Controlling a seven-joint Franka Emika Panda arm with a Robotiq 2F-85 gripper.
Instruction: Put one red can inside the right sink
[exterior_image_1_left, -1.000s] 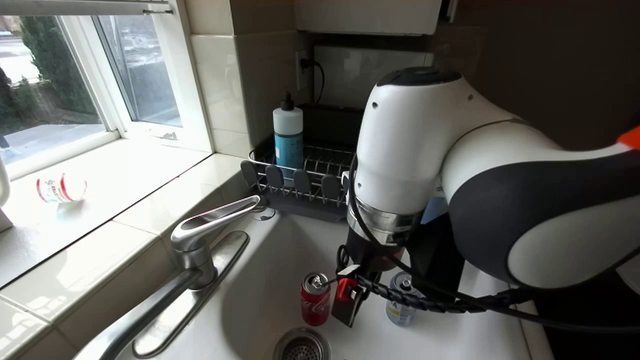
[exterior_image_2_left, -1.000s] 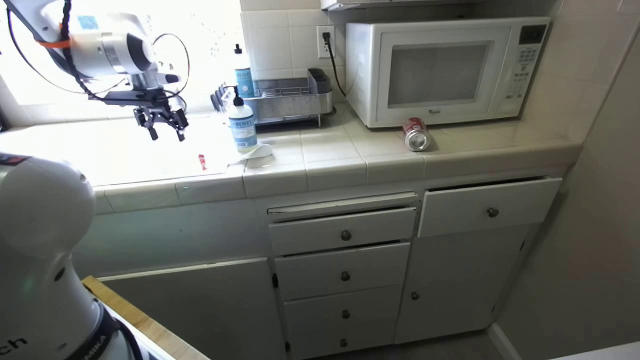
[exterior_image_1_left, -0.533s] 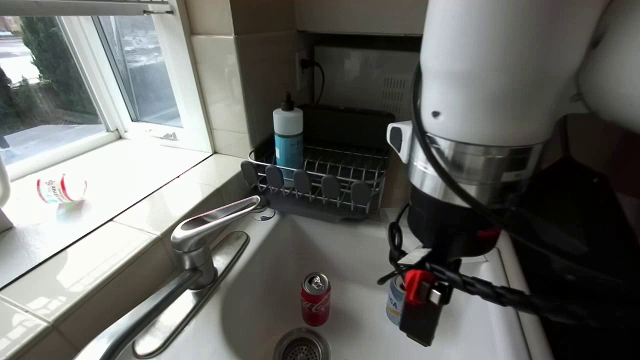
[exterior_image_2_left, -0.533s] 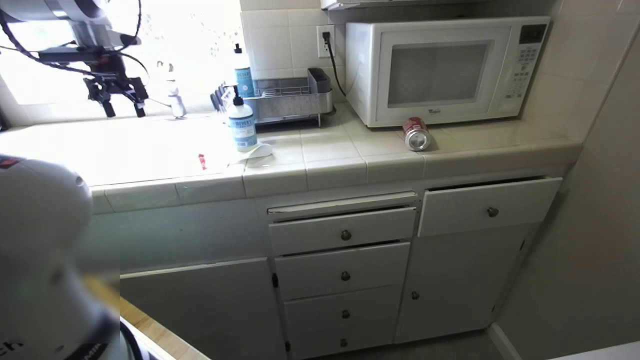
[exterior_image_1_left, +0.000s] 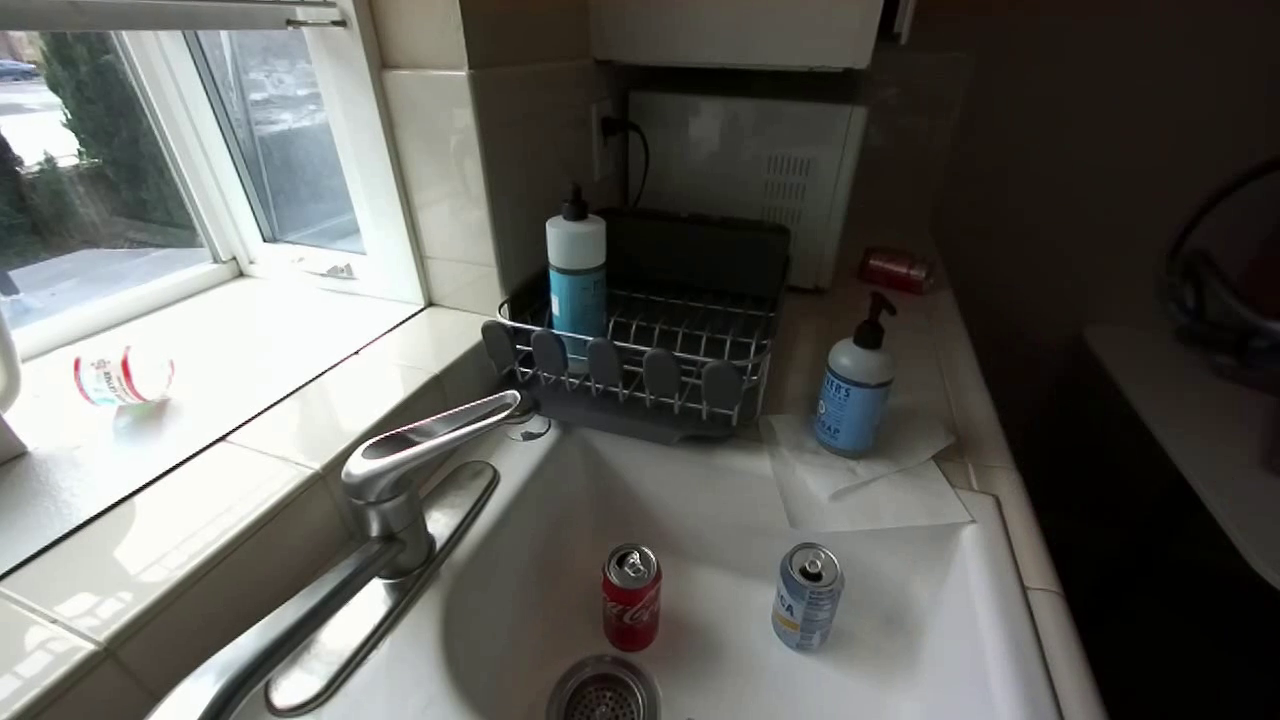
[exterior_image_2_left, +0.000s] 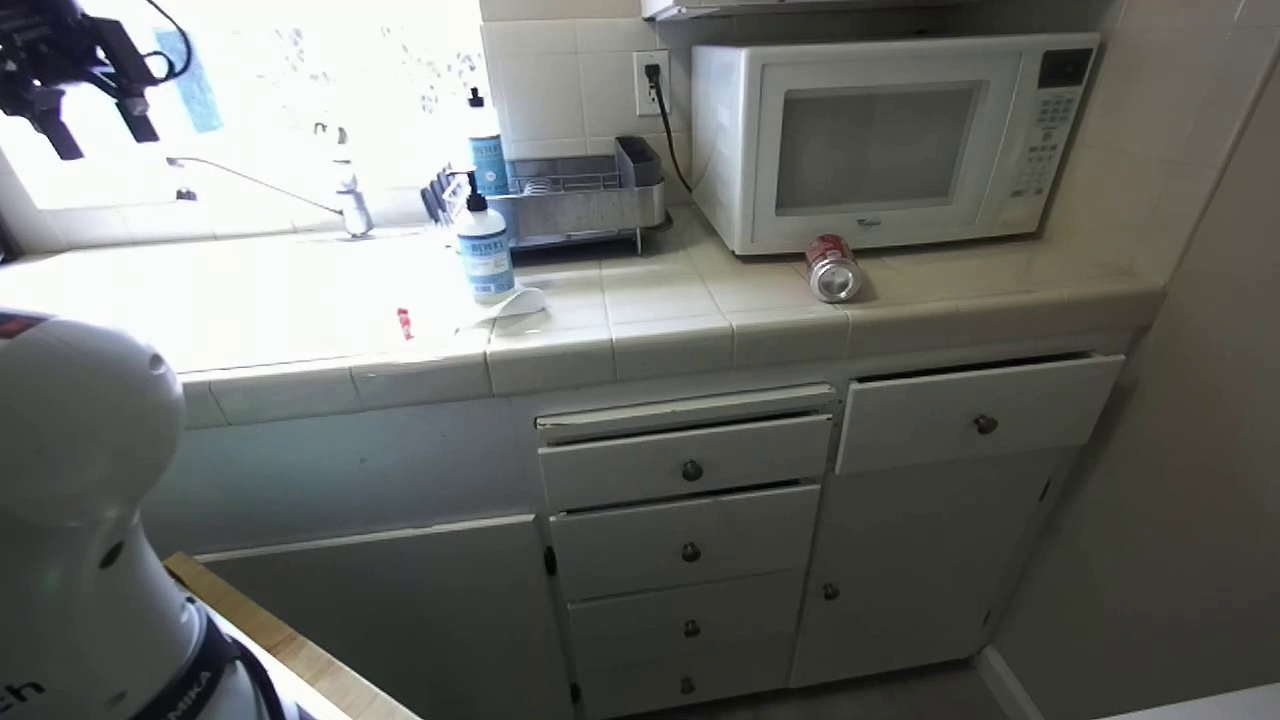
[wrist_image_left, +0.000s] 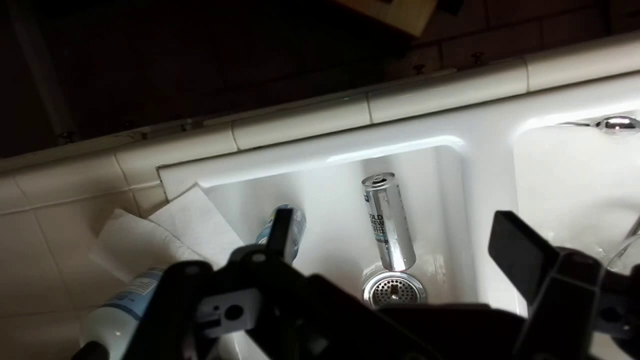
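Leftmost in an exterior view, the gripper (exterior_image_2_left: 106, 141) hangs released, fingers well apart; in the wrist view the silver can (wrist_image_left: 390, 225) shows between them. Lower than the gripper, the red can (exterior_image_1_left: 631, 605) stands upright in the right sink (exterior_image_1_left: 700, 510), near the blue can (exterior_image_1_left: 808, 600). Farther to the gripper's right come soap (exterior_image_2_left: 487, 255), rack (exterior_image_2_left: 580, 215) and another red can (exterior_image_2_left: 833, 268), lying by the microwave (exterior_image_2_left: 895, 150).

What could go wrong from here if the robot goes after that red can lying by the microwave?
The lying red can rests near the front edge of the counter, so a clumsy nudge from the tool might roll or push it off.
The soap bottle stands on paper at a corner of the sink and could get toppled on the way.
Setting another can down might knock over the upright red can inside.
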